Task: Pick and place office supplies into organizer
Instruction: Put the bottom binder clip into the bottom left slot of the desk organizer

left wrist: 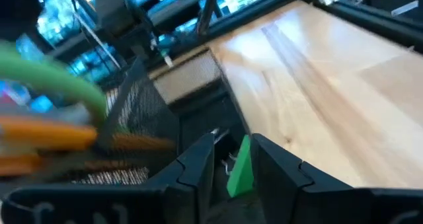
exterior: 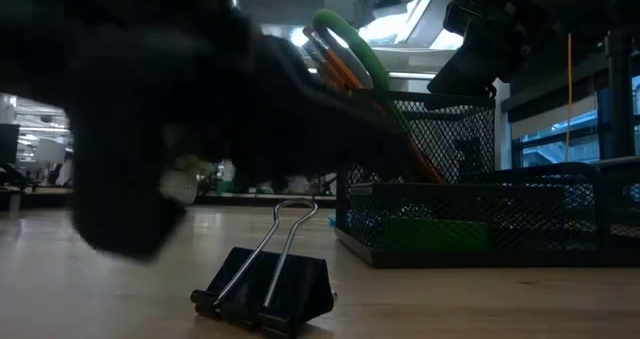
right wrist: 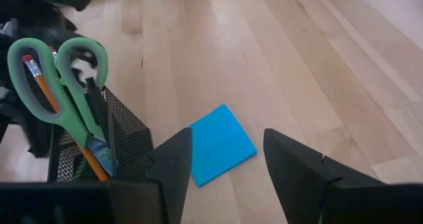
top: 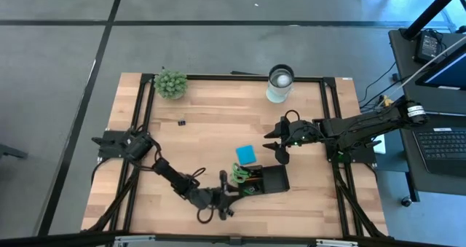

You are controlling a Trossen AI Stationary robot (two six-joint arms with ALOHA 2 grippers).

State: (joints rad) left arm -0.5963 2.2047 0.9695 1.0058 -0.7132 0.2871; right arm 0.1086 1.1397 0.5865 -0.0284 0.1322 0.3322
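Observation:
The black mesh organizer [top: 271, 180] stands near the table's near edge. Green-handled scissors [right wrist: 59, 72] and orange pencils [left wrist: 59, 138] stand upright in its tall part [exterior: 440, 129]. My left gripper [left wrist: 234, 141] is at the organizer's left end [top: 231, 196], fingers apart. A small green block [left wrist: 239, 171] stands tilted beyond them and shows low behind the mesh [exterior: 430, 234]. My right gripper [top: 277, 149] is open and empty, above the blue note pad [right wrist: 221, 145], which lies flat on the table beside the organizer. The green block is in the organizer, beyond my left gripper's two fingers. The block's one side [left wrist: 250, 151] lies behind one finger, and a dark gap shows on its other side. The fingers do not hold it.
A black binder clip [exterior: 265, 289] lies on the wood near the table's near edge. A tiny black clip [top: 182, 121] lies toward the far left. The fuzzy green plant ball [top: 170, 84] and the white round cup [top: 280, 83] stand at the far edge.

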